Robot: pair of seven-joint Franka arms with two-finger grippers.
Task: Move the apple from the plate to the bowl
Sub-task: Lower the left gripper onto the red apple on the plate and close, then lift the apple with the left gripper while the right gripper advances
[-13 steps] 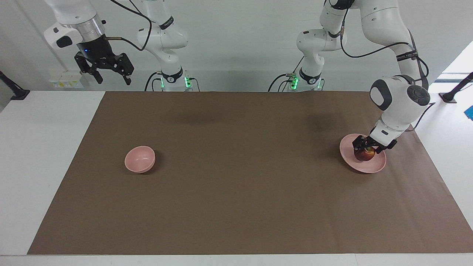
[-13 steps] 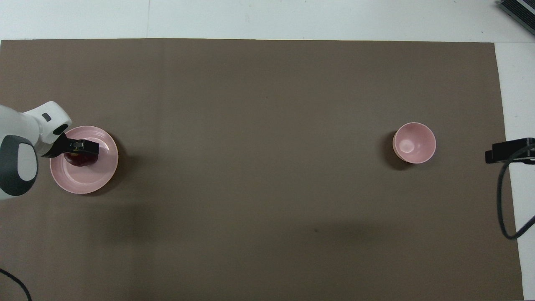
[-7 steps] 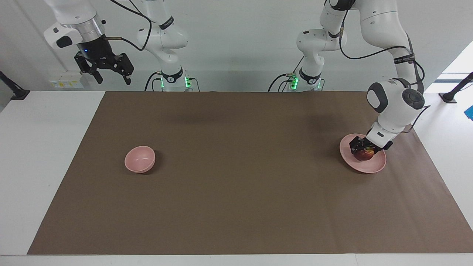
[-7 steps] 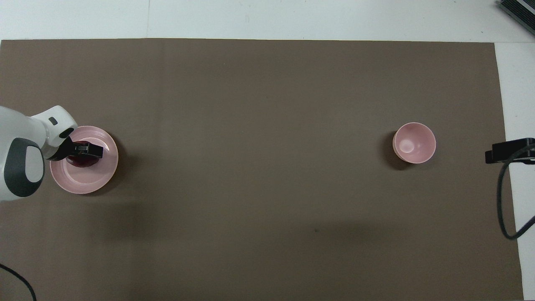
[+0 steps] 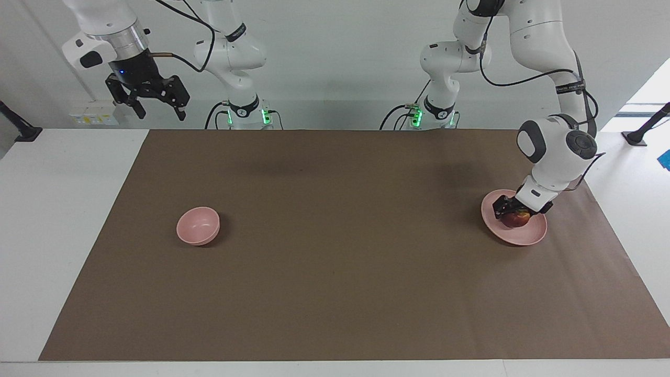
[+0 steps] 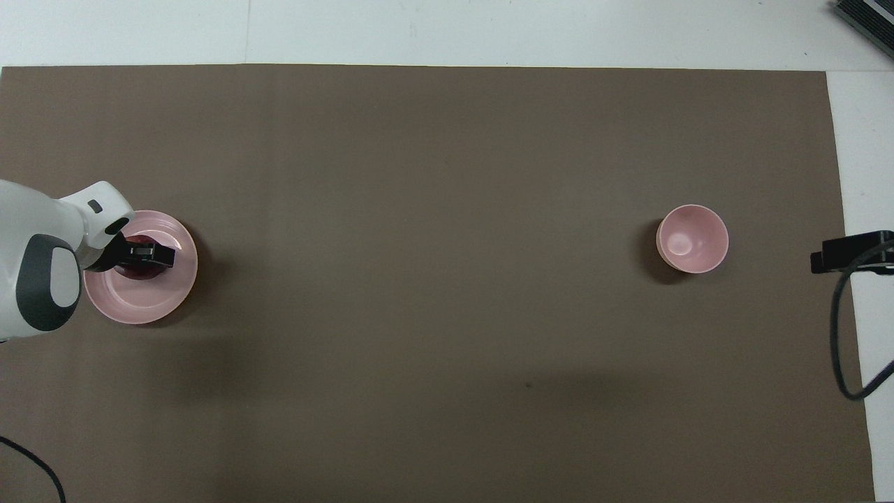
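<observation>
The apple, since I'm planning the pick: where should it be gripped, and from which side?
Grip the apple across its round middle, coming from above: it sits low on the shallow plate. The left gripper is already down over it there.

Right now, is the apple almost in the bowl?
Not yet. The apple sits on the plate at the left arm's end, with the left tool down around it. The bowl at the right arm's end holds nothing. Lifting, carrying and dropping remain. The right tool waits, raised.
</observation>
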